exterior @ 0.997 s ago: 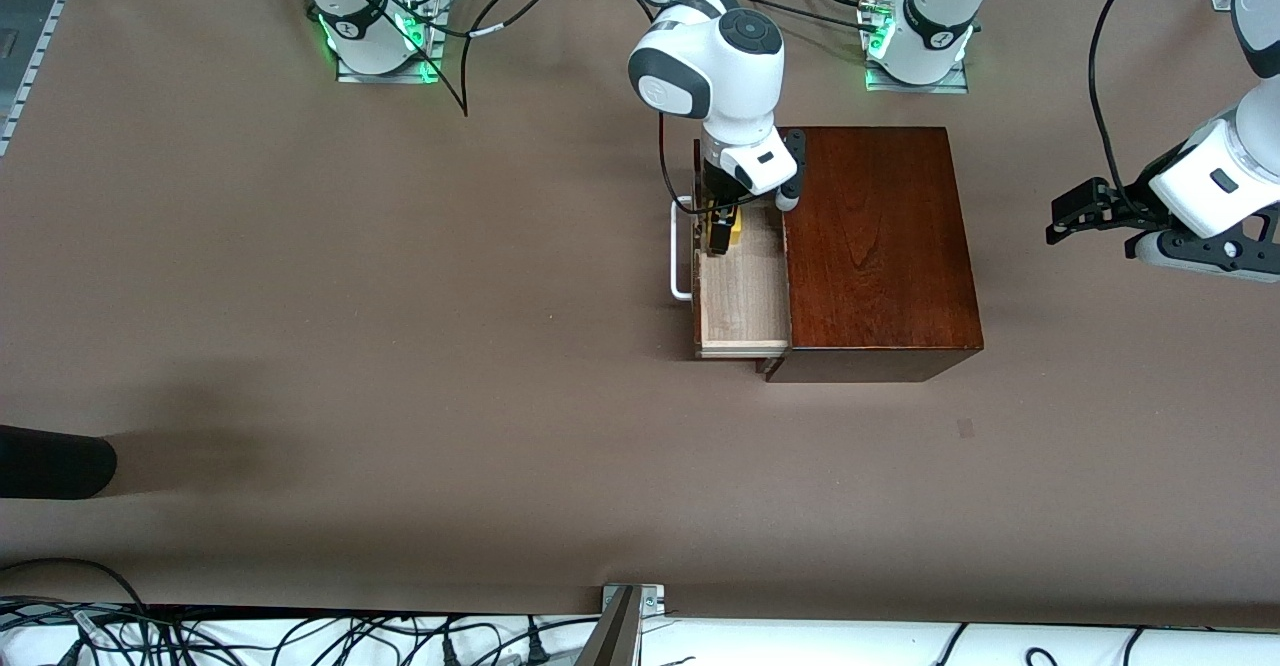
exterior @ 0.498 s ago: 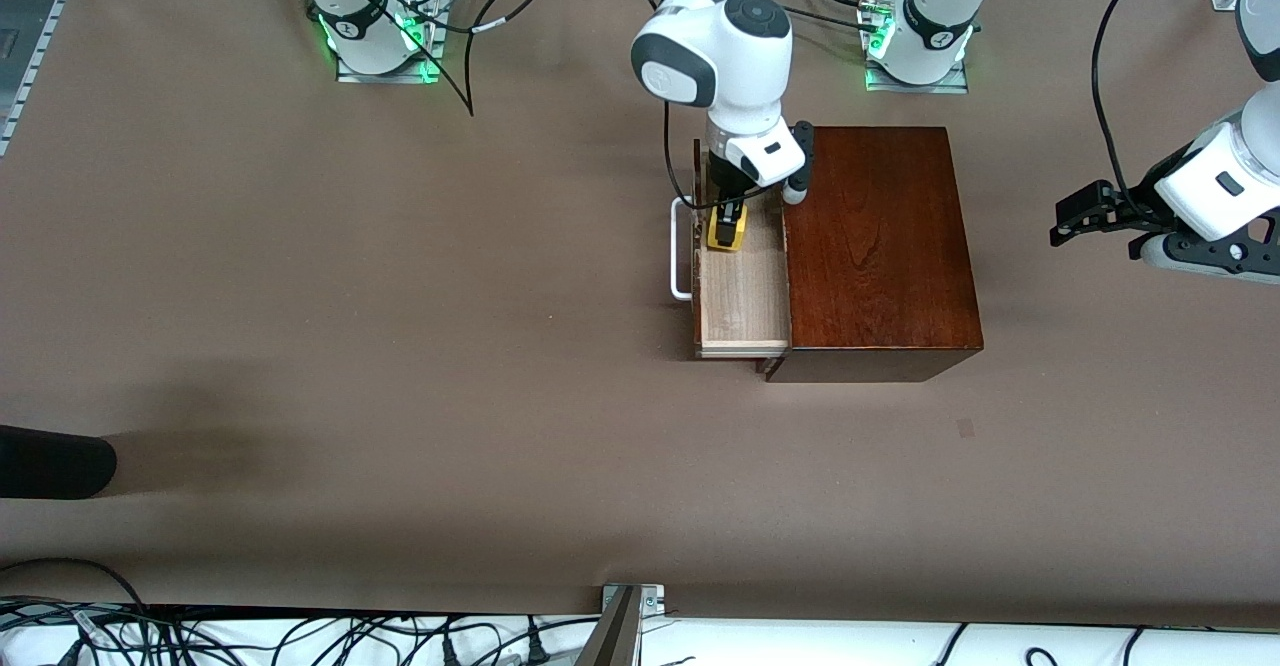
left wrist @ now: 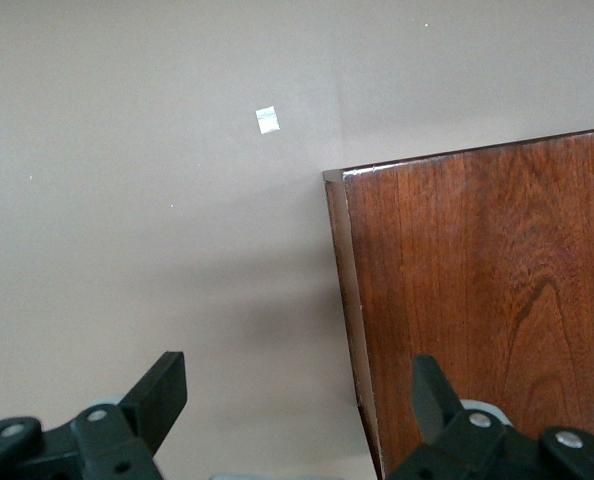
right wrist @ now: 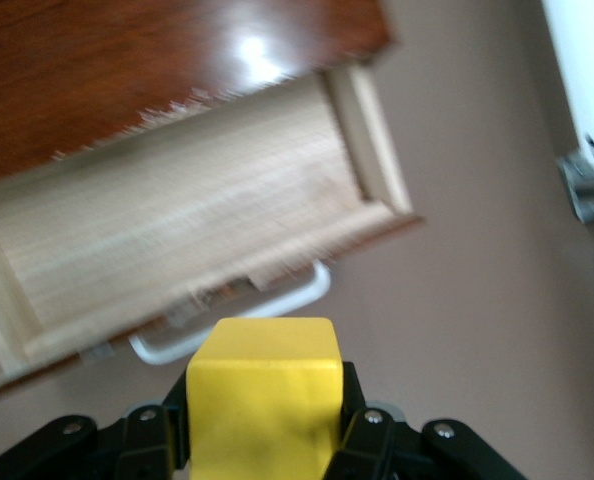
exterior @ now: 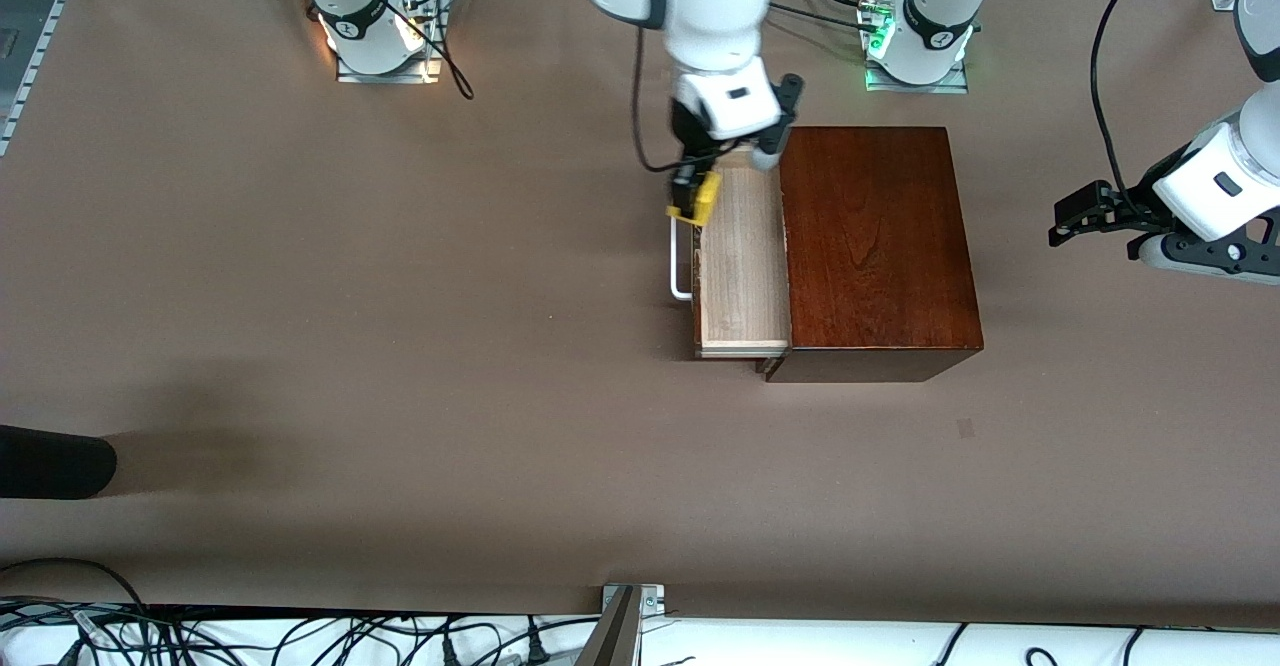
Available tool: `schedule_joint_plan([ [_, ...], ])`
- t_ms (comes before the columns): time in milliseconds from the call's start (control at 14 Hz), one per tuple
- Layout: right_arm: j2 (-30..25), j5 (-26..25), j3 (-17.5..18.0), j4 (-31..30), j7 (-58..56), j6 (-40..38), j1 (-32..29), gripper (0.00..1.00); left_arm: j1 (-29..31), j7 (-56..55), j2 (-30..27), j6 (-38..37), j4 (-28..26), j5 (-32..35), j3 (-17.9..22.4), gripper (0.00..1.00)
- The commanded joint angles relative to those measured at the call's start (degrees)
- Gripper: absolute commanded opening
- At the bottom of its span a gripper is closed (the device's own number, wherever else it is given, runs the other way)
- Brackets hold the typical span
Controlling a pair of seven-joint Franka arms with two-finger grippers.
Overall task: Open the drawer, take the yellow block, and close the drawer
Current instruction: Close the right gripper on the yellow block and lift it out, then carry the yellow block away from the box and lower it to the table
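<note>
a: what lay nearest the camera?
b: the drawer [exterior: 742, 266] stood open, tray bare, handle [exterior: 681, 264] toward the right arm's end.
a: and the block [exterior: 697, 201]?
b: clamped between the right gripper's [exterior: 692, 196] fingers, in the air over the drawer's front edge.
a: how to do it well?
b: i'd say carry it clear of the handle, then push the front squarely.
a: the left gripper [exterior: 1085, 214]?
b: it waited with jaws apart, past the box [exterior: 875, 246].
</note>
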Motion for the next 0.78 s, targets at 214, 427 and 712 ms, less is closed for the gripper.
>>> schedule_joint_plan([
  [214, -6.9, 2.8, 0.7, -1.4, -0.7, -4.5, -14.2, 0.00, 0.5, 1.3, 0.5, 0.2, 0.8, -0.4, -0.3, 1.00],
  [427, -10.0, 5.9, 0.1, -5.5, -1.1, -4.0, -20.5, 0.00, 0.5, 1.4, 0.5, 0.2, 0.8, -0.4, -0.3, 1.00],
  [712, -19.1, 14.0, 0.1, -25.2, -1.8, 0.6, -33.8, 0.00, 0.5, 1.4, 0.5, 0.2, 0.9, -0.4, -0.3, 1.00],
])
